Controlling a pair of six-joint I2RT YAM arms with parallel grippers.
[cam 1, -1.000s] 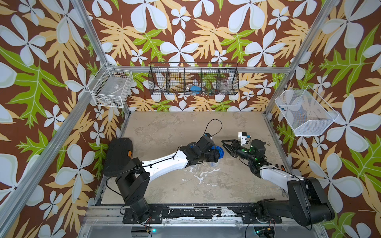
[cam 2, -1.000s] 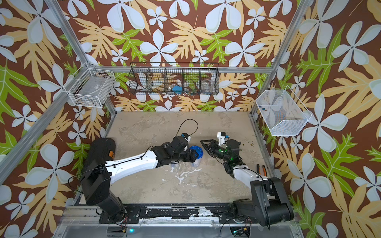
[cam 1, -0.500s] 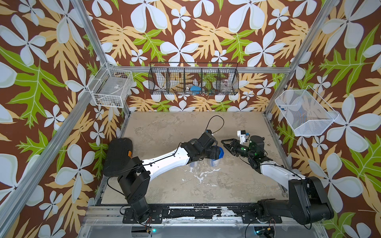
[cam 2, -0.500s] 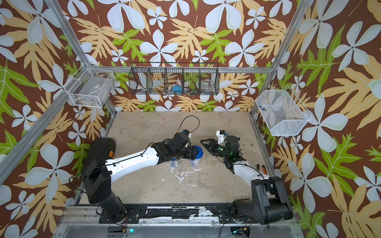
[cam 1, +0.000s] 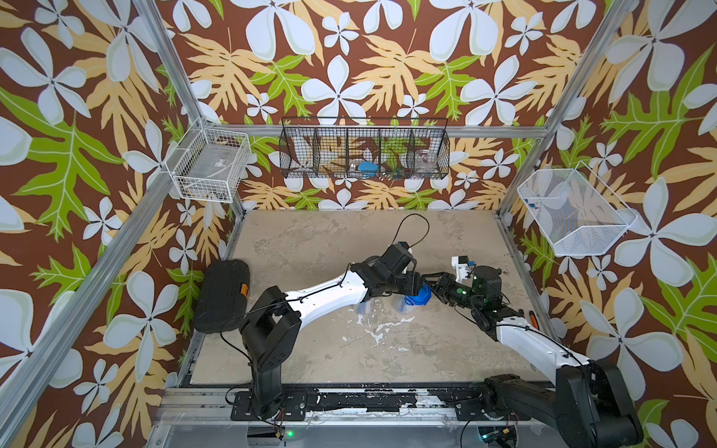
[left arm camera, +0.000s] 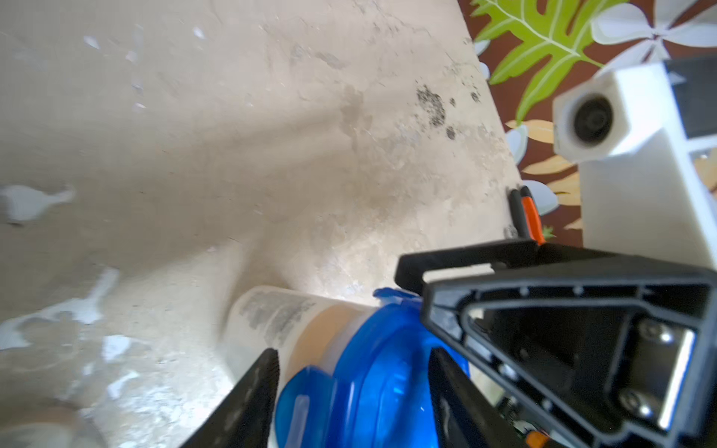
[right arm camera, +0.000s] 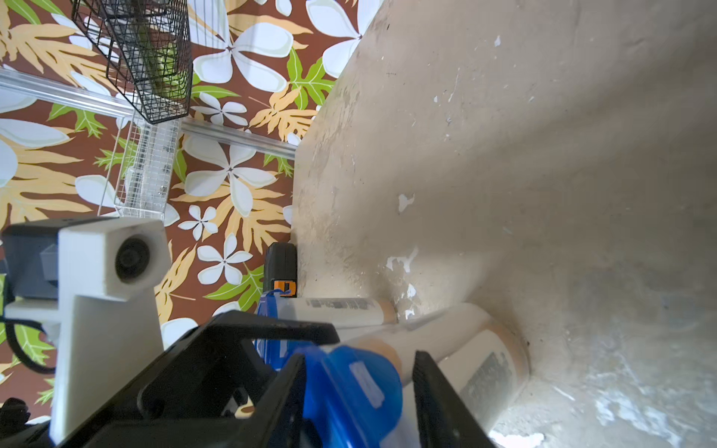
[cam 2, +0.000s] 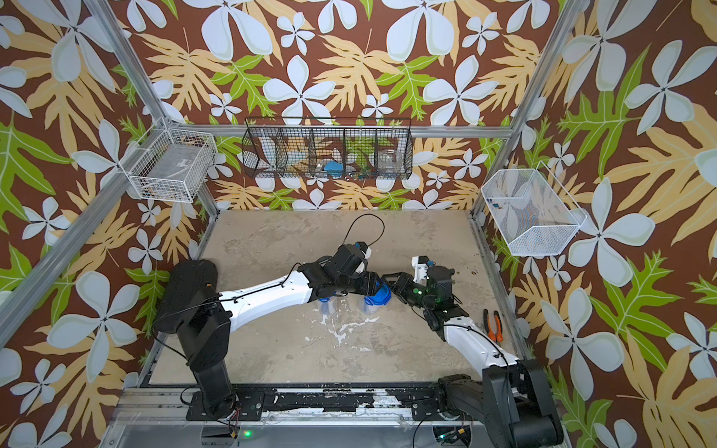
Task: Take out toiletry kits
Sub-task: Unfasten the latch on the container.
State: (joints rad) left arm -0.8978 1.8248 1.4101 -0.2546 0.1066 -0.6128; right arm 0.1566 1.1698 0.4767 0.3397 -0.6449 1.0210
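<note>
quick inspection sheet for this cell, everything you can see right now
surface: beige table, worn, white flecks
job's things: no kits seen loose; clear jar, contents unclear; second jar beside it
clutter: orange-handled pliers at table edge; black case beside the table
grippers: left gripper closed on blue lid; right gripper straddles same lid, contact unclear
cables: black cable loops above left wrist
surroundings: black wire basket on back wall; white wire basket and white mesh basket on side walls

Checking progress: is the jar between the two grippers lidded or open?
Lidded: the blue lid sits on the clear jar in both wrist views; whether it is latched, cannot tell.
</note>
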